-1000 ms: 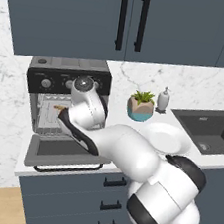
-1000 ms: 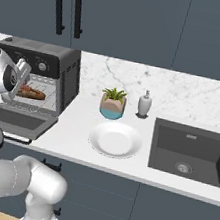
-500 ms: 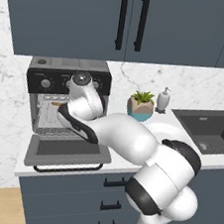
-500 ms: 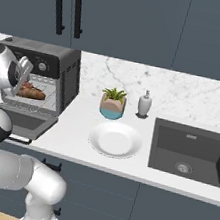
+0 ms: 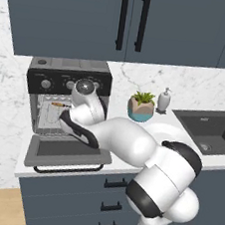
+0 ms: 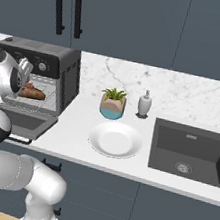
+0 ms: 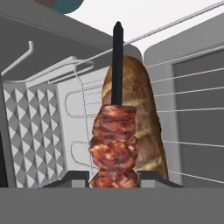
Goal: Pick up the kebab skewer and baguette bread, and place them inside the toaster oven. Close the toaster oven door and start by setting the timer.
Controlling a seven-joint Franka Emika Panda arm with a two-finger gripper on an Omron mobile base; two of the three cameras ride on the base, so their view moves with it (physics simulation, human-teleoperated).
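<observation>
So the arm is reaching right into the open oven point(image 5: 67, 86) on the left end of the table point(image 6: 73, 131). In the hand view the pincer point(image 7: 114, 180) is clamped on the skewer point(image 7: 114, 140): meat chunks sit right between the two dark tips and the black stick pokes straight ahead into the cavity. The bread point(image 7: 138, 127) is already inside, lying on the wire rack just behind and beside the skewer. They look like they're touching, but from this angle I honestly can't be sure.

From the right base view you can see the loaf sitting on the rack through the oven mouth, with the hand parked right in front of it. The door point(image 5: 66, 153) is dropped flat, handle bar out front, and the arm's elbow hangs over it. Three knobs run along the black panel up top.

Further right on the table there's a white plate point(image 6: 115, 139), a small potted plant point(image 6: 113, 104), a soap bottle point(image 6: 144, 104) and then the dark sink point(image 6: 191, 151).
</observation>
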